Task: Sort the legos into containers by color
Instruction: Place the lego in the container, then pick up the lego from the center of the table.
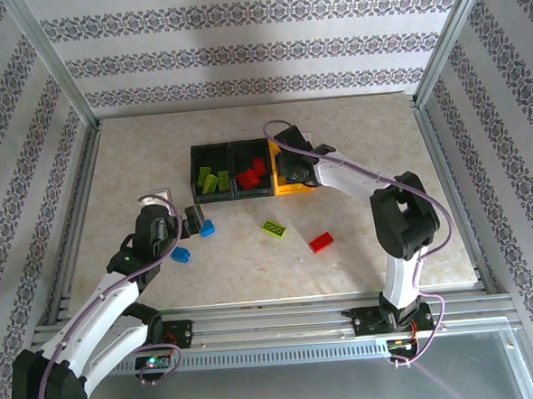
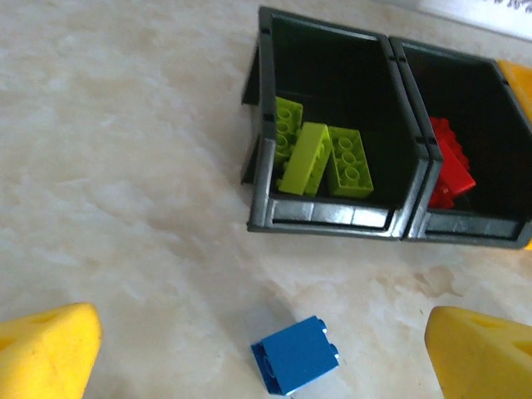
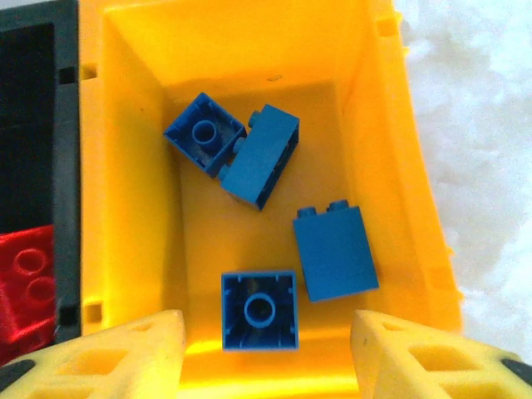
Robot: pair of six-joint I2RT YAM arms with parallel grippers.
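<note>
tbl (image 1: 155,152): beige marbled | walls (image 1: 239,38): patterned paper | frame (image 1: 274,315): alu rails

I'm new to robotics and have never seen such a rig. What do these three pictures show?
Two robot arms stand at a table's near edge, each with a two-finger gripper. One picture looks down from above; the other two come from cameras on the wrists. Green bricks lie in the left black bin, red bricks in the middle black bin, four blue bricks in the yellow bin. On the table lie two blue bricks, a green brick and a red brick. The left gripper hangs open over one blue brick, the right gripper open over the yellow bin. Neither holds anything.
</note>
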